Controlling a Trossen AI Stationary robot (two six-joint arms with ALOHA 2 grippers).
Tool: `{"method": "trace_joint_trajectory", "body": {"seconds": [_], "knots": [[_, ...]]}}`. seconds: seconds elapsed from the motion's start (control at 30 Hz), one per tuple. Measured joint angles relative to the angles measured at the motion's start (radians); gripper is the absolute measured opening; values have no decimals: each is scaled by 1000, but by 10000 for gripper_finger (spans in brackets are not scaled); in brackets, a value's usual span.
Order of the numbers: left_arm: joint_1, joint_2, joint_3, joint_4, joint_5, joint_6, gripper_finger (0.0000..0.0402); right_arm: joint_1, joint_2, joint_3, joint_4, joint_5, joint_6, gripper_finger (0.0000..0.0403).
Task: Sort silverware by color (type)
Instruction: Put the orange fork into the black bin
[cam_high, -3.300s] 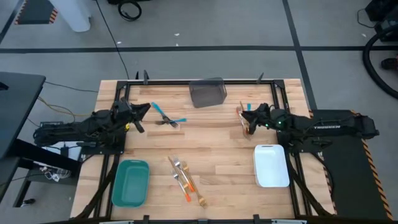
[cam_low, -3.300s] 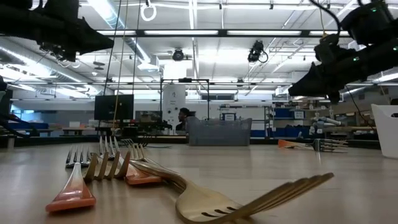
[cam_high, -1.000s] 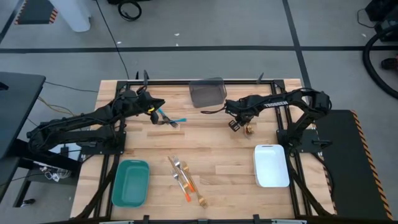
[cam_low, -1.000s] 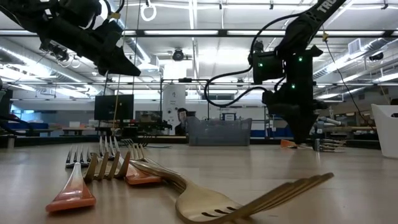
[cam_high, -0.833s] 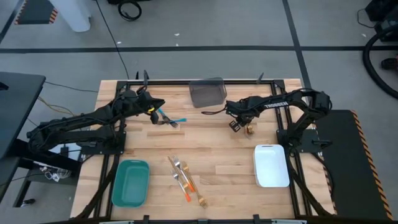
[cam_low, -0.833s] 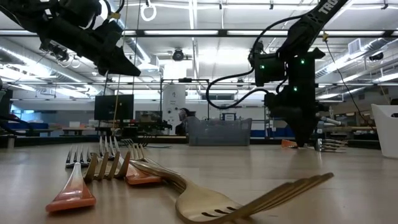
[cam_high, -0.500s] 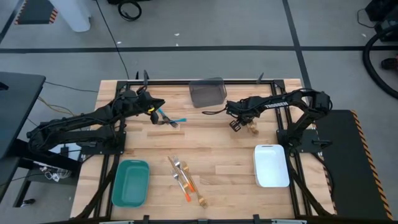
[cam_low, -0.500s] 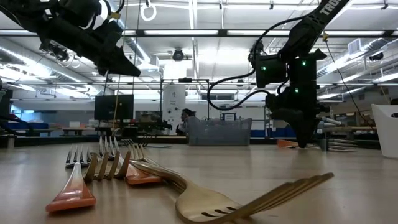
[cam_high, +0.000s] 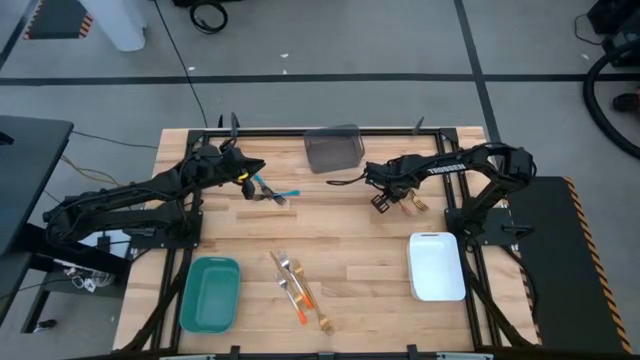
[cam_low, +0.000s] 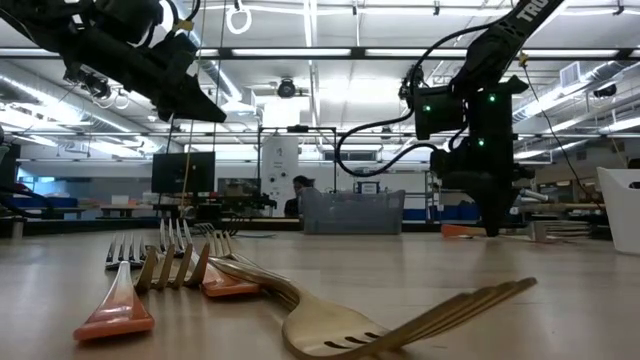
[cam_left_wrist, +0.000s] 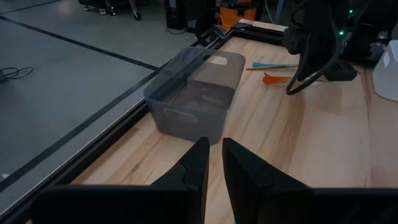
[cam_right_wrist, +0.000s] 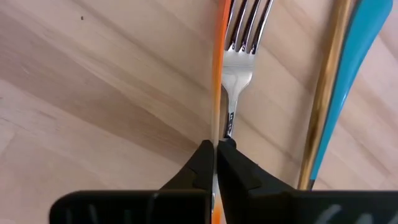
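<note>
From where I stand nothing looks sorted yet. Nearest, a heap of orange-handled and gold forks (cam_high: 298, 287) lies on the bare table (cam_high: 350, 255) between the teal bin (cam_high: 209, 294) and the white bin (cam_high: 437, 266), and both bins appear empty. Farther back, the right gripper (cam_high: 380, 201) points down at a small cluster of cutlery (cam_high: 410, 205); its fingers are clenched on the edge of an orange-handled piece (cam_right_wrist: 217, 74), beside a silver fork head (cam_right_wrist: 244, 37), a gold handle and a blue one. The left gripper (cam_high: 245, 177), fingers nearly together and holding nothing, hovers by the blue pieces (cam_high: 272, 190). The grey bin (cam_left_wrist: 196, 93) at the far edge also looks empty.
</note>
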Motion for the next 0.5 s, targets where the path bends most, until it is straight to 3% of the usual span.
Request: {"method": "trace_joint_trajectory", "body": {"seconds": [0.5], "knots": [[0,0,0,0,0,0,52,2,0,83,-58,-21,-11,17]]}}
